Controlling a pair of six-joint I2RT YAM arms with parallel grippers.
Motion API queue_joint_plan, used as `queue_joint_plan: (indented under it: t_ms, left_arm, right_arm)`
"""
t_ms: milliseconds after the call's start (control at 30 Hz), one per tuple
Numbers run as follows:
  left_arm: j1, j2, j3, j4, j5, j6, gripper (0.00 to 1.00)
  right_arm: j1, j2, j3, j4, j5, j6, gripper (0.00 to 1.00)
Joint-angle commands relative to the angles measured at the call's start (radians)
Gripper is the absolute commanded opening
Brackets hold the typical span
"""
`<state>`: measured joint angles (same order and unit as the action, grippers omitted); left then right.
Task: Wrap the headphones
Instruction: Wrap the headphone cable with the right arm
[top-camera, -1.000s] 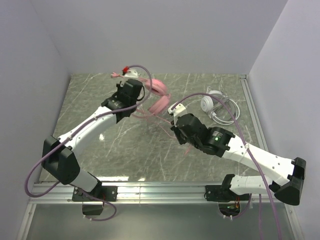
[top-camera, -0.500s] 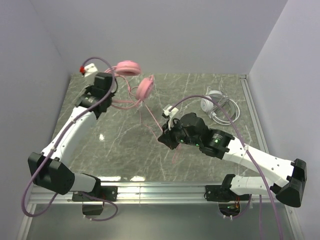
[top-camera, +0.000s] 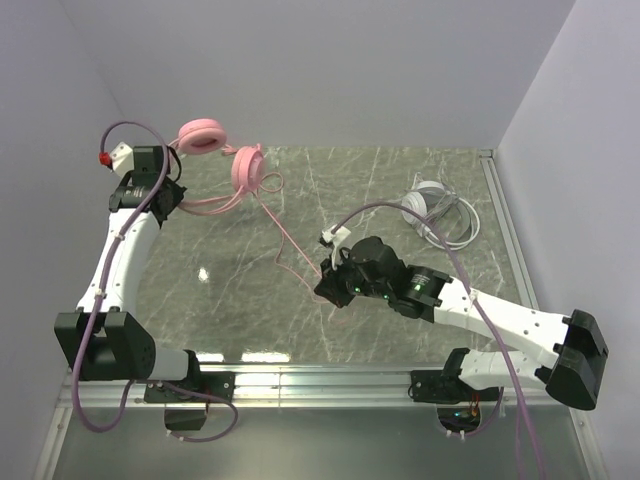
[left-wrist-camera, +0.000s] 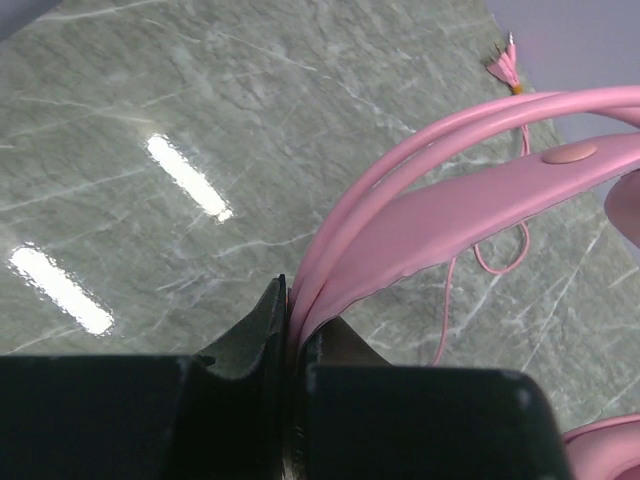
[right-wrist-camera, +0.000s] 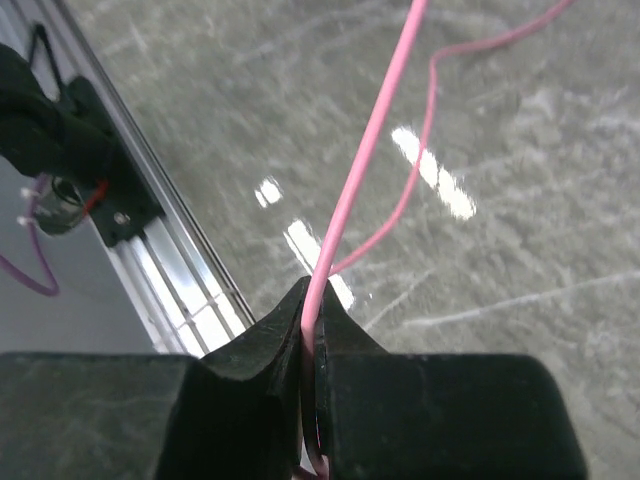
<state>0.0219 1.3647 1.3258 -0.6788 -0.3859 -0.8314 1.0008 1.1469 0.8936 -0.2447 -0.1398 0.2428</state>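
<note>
Gripping the pink headset (top-camera: 247, 168) by its headband (left-wrist-camera: 450, 200), the left gripper (left-wrist-camera: 290, 312) is clamped shut on the band's thin edge. It holds the set clear of the tabletop (top-camera: 230, 290) at about 10 o'clock, with the cups toward 11 o'clock. The right gripper (right-wrist-camera: 310, 315), near the centre, is closed on the pink cord (right-wrist-camera: 372, 120). That cord runs in a fairly straight line from the cups down to the right gripper, and a slack strand curves away over the surface beyond it. The white-grey headset (top-camera: 425, 205) lies untouched at 2 o'clock, its thin cord looped beside it. Risks noted: the span between the two grippers looks near taut, so any widening of the gap could strain the cord at the cup or drag it through the right gripper's pinch. The edge hold on the band is narrow, and the cups' weight could swing or twist the set loose. The slack strand could snag on the right arm once winding begins.
</note>
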Motion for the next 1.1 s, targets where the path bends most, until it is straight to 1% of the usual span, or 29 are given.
queue_joint_plan:
  t_ms: [0, 67, 167, 300, 367, 433, 500, 567, 600, 667, 733, 767, 900, 1067]
  left_arm:
    - [0.065, -0.052, 0.019, 0.160, -0.119, -0.130, 0.01]
    - [0.084, -0.068, 0.015, 0.163, -0.129, -0.127, 0.01]
    - [0.102, -0.084, 0.016, 0.159, -0.151, -0.120, 0.01]
    - [0.104, -0.108, 0.001, 0.185, -0.142, -0.107, 0.01]
    - [0.102, -0.128, -0.007, 0.209, -0.120, -0.078, 0.01]
    - [0.096, -0.151, -0.026, 0.260, -0.067, -0.045, 0.00]
    - [0.075, -0.157, -0.033, 0.292, -0.048, -0.025, 0.00]
    - [0.056, -0.154, -0.014, 0.289, -0.034, -0.015, 0.00]
    - [0.050, -0.150, 0.015, 0.266, -0.034, -0.015, 0.00]
    - [0.043, -0.138, 0.047, 0.239, -0.041, -0.020, 0.01]
    - [0.041, -0.144, 0.081, 0.210, -0.044, -0.023, 0.01]
    - [0.038, -0.150, 0.087, 0.206, -0.050, -0.020, 0.00]
    - [0.035, -0.188, 0.105, 0.197, -0.047, -0.020, 0.00]
    - [0.035, -0.233, 0.127, 0.185, -0.044, -0.028, 0.00]
  right_arm:
    - [0.010, -0.047, -0.048, -0.010, -0.031, 0.019, 0.09]
    - [0.010, -0.070, -0.081, -0.027, -0.011, 0.024, 0.09]
    - [0.010, -0.099, -0.120, -0.064, 0.069, 0.032, 0.10]
    - [0.009, -0.127, -0.151, -0.103, 0.181, 0.049, 0.16]
    - [0.009, -0.130, -0.160, -0.103, 0.215, 0.056, 0.16]
    - [0.007, -0.131, -0.157, -0.099, 0.265, 0.067, 0.15]
    - [0.001, -0.130, -0.145, -0.094, 0.305, 0.066, 0.11]
    - [-0.016, -0.125, -0.108, -0.097, 0.370, 0.061, 0.07]
    - [-0.025, -0.122, -0.095, -0.097, 0.390, 0.052, 0.03]
    - [-0.063, -0.115, -0.044, -0.100, 0.439, 0.043, 0.00]
    - [-0.094, -0.104, 0.013, -0.114, 0.462, 0.024, 0.00]
    - [-0.134, -0.099, 0.031, -0.122, 0.480, 0.018, 0.00]
    - [-0.212, -0.108, 0.120, -0.146, 0.502, -0.016, 0.00]
    - [-0.231, -0.153, 0.260, -0.163, 0.534, -0.059, 0.01]
